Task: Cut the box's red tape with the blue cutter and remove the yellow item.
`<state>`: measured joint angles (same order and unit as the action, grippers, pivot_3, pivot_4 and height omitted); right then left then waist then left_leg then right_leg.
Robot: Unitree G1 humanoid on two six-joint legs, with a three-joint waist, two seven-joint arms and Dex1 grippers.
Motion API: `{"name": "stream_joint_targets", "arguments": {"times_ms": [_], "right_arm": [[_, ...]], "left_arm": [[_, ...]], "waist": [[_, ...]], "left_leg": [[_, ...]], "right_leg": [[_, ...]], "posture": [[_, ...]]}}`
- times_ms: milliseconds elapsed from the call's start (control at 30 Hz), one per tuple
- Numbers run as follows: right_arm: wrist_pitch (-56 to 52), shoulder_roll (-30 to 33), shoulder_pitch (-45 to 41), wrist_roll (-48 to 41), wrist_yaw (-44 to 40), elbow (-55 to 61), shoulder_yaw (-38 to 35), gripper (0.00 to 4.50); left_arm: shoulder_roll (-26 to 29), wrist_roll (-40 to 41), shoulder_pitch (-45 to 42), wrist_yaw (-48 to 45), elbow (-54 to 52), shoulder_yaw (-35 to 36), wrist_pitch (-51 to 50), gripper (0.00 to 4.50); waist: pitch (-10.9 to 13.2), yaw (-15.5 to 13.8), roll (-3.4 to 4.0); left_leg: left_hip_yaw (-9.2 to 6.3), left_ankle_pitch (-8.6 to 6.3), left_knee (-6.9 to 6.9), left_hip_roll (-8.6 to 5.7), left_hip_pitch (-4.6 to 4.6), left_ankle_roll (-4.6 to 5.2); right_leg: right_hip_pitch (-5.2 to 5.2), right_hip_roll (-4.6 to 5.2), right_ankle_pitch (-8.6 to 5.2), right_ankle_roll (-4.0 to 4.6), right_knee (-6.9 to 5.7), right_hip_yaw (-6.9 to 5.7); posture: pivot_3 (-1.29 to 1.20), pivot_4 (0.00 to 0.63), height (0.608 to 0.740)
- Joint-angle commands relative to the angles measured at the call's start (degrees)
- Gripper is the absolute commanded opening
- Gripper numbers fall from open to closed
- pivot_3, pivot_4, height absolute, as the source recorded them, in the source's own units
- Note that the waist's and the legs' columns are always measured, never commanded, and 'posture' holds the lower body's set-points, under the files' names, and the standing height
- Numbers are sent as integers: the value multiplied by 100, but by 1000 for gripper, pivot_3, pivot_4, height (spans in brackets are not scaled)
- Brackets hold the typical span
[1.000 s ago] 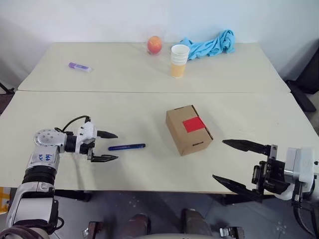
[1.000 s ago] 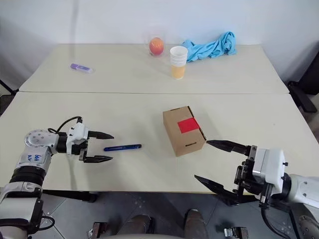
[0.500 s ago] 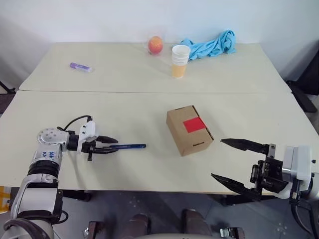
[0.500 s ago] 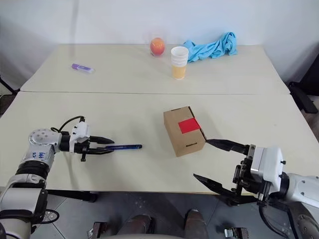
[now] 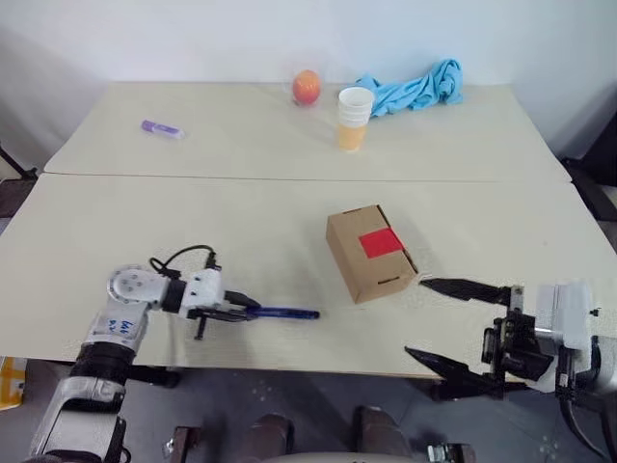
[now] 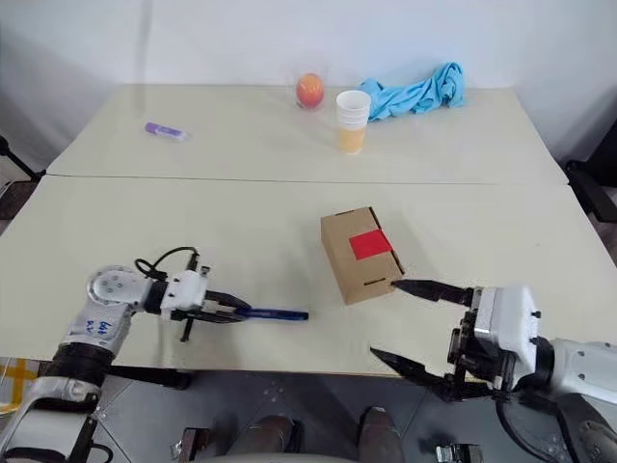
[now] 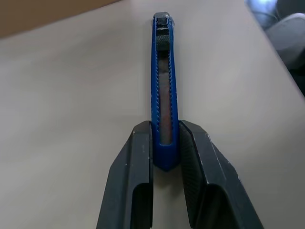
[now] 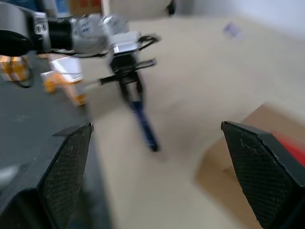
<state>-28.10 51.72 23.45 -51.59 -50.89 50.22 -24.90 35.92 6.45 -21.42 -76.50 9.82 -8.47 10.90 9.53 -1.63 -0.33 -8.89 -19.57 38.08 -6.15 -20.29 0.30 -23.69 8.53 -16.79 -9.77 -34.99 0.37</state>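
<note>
The blue cutter is clamped by its rear end in the closed left claw, lower left of the frame, low over the bench. Its long axis is aimed rightward at the box, sealed with red tape, at center right. The right claw is held wide open and empty, just below-right of the box and nearer to it.

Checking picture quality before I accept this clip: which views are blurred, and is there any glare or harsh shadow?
Right wrist view: smeared, the blue cutter and the box soft-edged. Left wrist view: sharp on the cutter between the left gripper fingers. Head views: even light, faint shadows, no glare.
</note>
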Motion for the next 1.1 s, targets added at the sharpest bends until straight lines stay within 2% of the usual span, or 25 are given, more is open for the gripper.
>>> {"name": "stream_joint_targets", "arguments": {"times_ms": [33,167,233,267,333,500,833,1100], "right_arm": [[-402,96,79,300,482,267,308,4500],[-463,265,11,1015,560,120,780,3229],[-415,277,-329,1367,612,-48,1228,2537],[-357,256,-523,1543,620,-132,1441,2099],[-334,190,-787,1720,629,-254,1709,1595],[-61,-110,-1193,2399,734,-713,2381,13],[248,-278,-1681,2933,448,-1508,2760,13],[664,-300,-1746,3290,84,-2023,3021,13]], "left_arm": [[-131,-372,278,668,-1188,-351,-980,426],[-204,-596,439,986,-1982,-747,-1736,426],[-263,-709,427,1105,-2201,-973,-2065,426],[-272,-774,400,1161,-2267,-1062,-2282,426],[-298,-891,343,1262,-2326,-1220,-2603,426],[-666,-1094,-21,1578,-2330,-1649,-3199,426],[-465,-1189,-182,1574,-2297,-1805,-3061,426],[-474,-1142,-208,1635,-2479,-1822,-3426,426]], "waist": [[1,11,-5],[2,8,-4],[2,1,-4],[2,2,-3],[2,-3,-3],[1,-175,-1],[1,-182,-1],[1,-165,-1]], "left_leg": [[1,0,1,-1,0,0],[13,-2,4,-2,4,2],[13,-2,4,-2,5,2],[13,-2,4,-2,8,2],[13,-2,5,-3,8,2],[5,-4,8,-8,7,6],[7,-5,6,-7,5,9],[8,-5,5,-7,5,9]], "right_leg": [[0,0,0,0,2,-1],[2,1,2,-4,7,2],[2,0,2,-4,10,1],[7,0,2,-4,12,0],[9,1,3,-6,18,0],[22,2,6,-12,35,-4],[21,1,10,-18,47,-2],[22,0,10,-18,48,-3]], "posture": [[0,150,740],[0,150,740],[0,150,740],[0,150,740],[0,150,740],[0,150,740],[0,150,740],[0,150,740]]}}
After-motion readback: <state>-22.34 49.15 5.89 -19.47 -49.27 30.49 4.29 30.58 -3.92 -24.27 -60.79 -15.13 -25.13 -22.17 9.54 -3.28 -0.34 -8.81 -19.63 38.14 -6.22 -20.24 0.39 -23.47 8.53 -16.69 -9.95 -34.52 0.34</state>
